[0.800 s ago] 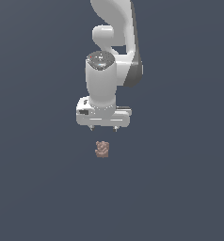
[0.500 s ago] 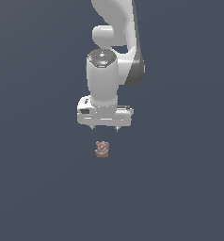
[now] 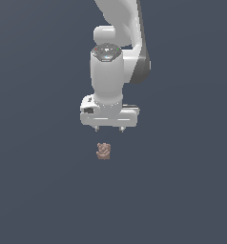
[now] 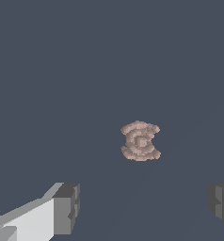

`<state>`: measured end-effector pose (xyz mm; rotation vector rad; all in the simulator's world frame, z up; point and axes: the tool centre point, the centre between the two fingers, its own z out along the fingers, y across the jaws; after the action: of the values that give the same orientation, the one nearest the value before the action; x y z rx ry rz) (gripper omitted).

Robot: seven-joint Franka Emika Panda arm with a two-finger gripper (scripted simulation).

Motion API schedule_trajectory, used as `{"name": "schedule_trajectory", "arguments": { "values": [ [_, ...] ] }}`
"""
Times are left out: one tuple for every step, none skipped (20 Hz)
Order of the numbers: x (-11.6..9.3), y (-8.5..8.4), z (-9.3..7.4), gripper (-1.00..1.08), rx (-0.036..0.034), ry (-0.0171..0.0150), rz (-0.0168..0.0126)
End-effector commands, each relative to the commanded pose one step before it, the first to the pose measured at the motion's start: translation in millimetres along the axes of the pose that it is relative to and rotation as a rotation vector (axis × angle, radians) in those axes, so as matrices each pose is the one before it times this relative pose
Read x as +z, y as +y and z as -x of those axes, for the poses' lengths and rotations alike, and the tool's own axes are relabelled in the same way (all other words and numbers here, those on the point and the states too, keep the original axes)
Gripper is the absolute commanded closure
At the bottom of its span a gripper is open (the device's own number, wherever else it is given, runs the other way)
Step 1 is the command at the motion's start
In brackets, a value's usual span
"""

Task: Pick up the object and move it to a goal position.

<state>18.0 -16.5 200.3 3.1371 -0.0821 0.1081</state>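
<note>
While the arm hangs from the top of the exterior view, the object point(image 3: 103, 151) lies nearest the camera, alone on the flat dark grey-blue floor point(image 3: 34, 190), just below the gripper point(image 3: 109, 128) in that picture and slightly toward the exterior view's left of its centre. Clear gap between them, no contact.

Object look: small lumpy reddish-brown to pinkish-tan lump, bumpy surface, much smaller than the gripper. Wrist view shows the object point(image 4: 140, 141) from above as a ridged, roughly round shape with curled rings around a centre and a notch on one side.

Gripper next, farther back: white body, two short dark fingertips point(image 3: 96, 127) poking down. Wrist view shows the fingers point(image 4: 66, 208) spread wide, jaws apart, nothing between them, and the object sits off the line between the pads, ahead of them on the floor. Gripper released, holding nothing.

Farthest: white wrist housing point(image 3: 107, 71) with a round cap, arm links rising behind it out of frame.
</note>
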Motion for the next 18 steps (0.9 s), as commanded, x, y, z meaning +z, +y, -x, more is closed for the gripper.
{"name": "schedule_trajectory", "arguments": {
  "values": [
    [5.32, 1.83, -0.7, -0.92, 0.00011, -0.00464, 0.00037],
    [3.11, 0.86, -0.78, -0.92, -0.00017, -0.00218, -0.00007],
    [3.54, 0.99, -0.89, -0.92, -0.00016, -0.00238, -0.00012],
    [4.07, 1.16, -0.97, -0.92, -0.00021, -0.00275, -0.00009],
    [4.67, 1.38, -1.02, -0.92, -0.0003, -0.00323, -0.00001],
    [5.28, 1.59, -1.06, -0.92, -0.00039, -0.0037, 0.00006],
    [5.84, 1.78, -1.11, -0.92, -0.00044, -0.00406, 0.00008],
    [6.4, 1.92, -1.18, -0.92, -0.00046, -0.0044, 0.00004],
    [6.98, 2.07, -1.24, -0.92, -0.00048, -0.00476, 0.0],
    [7.41, 2.19, -1.23, -0.92, -0.00052, -0.00505, 0.0],
    [6.98, 2.08, -1.08, -0.92, -0.0005, -0.00471, 0.0],
    [6.39, 1.93, -0.92, -0.92, -0.00045, -0.00423, 0.0],
    [5.92, 1.76, -0.81, -0.92, -0.00042, -0.00394, -0.00001],
    [5.38, 1.6, -0.69, -0.92, -0.00039, -0.00357, -0.00001],
    [4.85, 1.43, -0.59, -0.92, -0.00035, -0.00322, -0.00002],
    [4.29, 1.27, -0.49, -0.92, -0.00031, -0.00283, -0.00002],
    [3.68, 1.1, -0.4, -0.92, -0.00027, -0.00238, -0.00002],
    [3.15, 0.93, -0.33, -0.92, -0.00023, -0.00206, -0.00002]
  ]
}}
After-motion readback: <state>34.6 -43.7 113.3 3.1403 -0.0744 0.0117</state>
